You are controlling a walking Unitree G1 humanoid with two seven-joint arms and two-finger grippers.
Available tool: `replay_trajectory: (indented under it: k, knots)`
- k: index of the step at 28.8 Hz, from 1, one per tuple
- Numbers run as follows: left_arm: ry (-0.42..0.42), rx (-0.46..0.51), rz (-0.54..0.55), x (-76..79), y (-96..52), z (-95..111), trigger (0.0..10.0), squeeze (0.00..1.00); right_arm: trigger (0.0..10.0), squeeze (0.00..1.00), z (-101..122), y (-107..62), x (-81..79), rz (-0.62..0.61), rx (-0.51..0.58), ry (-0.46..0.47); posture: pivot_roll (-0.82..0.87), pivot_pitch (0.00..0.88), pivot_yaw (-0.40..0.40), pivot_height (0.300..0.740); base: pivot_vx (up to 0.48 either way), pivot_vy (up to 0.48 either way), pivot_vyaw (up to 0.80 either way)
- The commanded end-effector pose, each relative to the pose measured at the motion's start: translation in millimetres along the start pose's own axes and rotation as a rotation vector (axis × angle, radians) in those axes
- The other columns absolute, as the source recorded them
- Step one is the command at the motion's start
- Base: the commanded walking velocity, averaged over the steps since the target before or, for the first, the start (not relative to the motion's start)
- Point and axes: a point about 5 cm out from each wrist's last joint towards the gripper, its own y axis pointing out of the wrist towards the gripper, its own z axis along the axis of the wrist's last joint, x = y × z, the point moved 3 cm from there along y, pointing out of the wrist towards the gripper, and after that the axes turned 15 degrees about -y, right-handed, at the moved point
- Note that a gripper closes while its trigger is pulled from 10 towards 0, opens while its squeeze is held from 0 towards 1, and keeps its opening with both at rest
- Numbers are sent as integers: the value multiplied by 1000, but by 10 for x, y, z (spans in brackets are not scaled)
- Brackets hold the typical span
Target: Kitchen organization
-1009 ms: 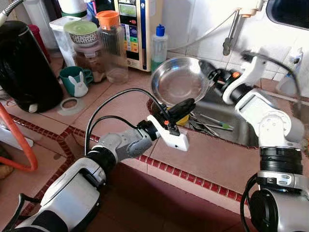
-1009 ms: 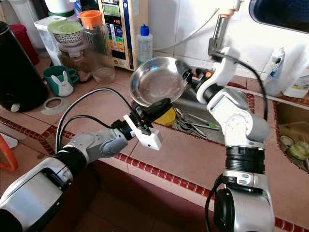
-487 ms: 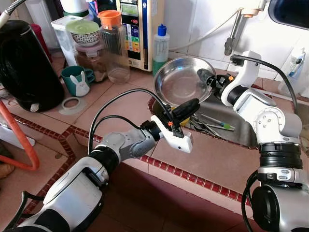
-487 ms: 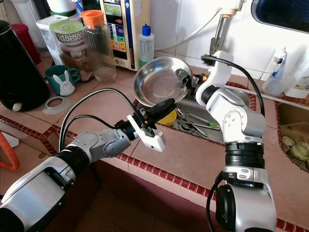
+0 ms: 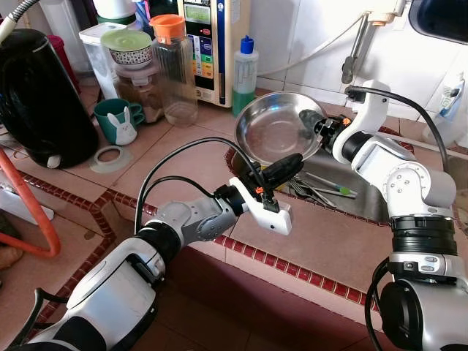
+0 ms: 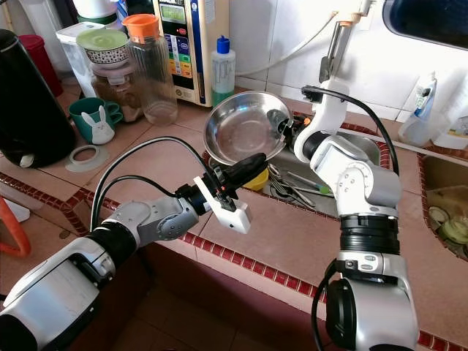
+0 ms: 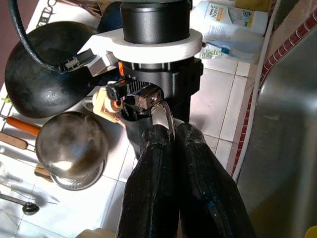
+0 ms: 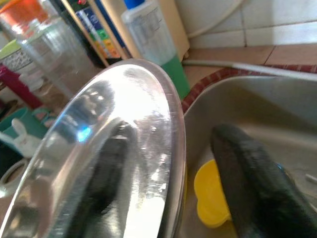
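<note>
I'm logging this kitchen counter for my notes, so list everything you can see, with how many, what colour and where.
Steel bowl: one, silver, held tilted over the sink's left edge.
Sinks: two, steel, set in the counter, the second far right.
Yellow cup: one, in the sink under the bowl.
Cutlery: several pieces, in the sink.
Soap bottle: one, green liquid, blue cap, behind the bowl.
Clear jar: one, orange lid, back left.
Green mug: one, with white rabbit, left of the jar.
Kettle: one, black, far left.
Counter: red tile.
Left gripper: black, shut, empty, below the bowl.
Right gripper: black, shut on the bowl's rim.
</note>
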Motion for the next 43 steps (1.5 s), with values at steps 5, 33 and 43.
replay_trajectory:
  k: [5,33,43]
  knots:
    - [22,53,22,-83,80,70,8706,0,0,0,-133,-25,54,13,-81,-20,-28,0,16,740,0,0,0]
    - [-85,62,101,-179,64,88,10000,1000,0,0,-124,21,96,-19,-71,6,-24,0,13,740,0,0,0]
    - [-93,71,120,-209,70,102,10000,1000,0,0,-134,52,69,-19,-63,21,-23,0,12,740,0,0,0]
